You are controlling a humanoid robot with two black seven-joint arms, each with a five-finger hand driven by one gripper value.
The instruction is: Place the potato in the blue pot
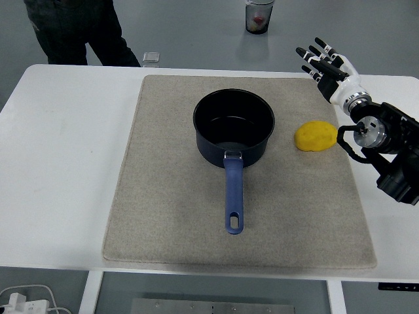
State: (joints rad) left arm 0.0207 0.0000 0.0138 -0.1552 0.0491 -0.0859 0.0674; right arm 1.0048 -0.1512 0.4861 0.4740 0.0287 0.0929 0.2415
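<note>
I see the white table (59, 163) covered by a grey mat (170, 222), with a person's legs (72, 33) beyond the far-left edge. On the mat the blue pot (234, 127) stands empty, handle toward me, and the potato (315, 136) lies just to its right with nothing between them. My right hand (325, 64) hovers beyond the potato, fingers spread and empty, and a cup (259, 16) sits on the floor behind.

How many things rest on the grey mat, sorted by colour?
Blue: 1, the pot
Yellow: 1, the potato
Total: 2, both on the mat
</note>
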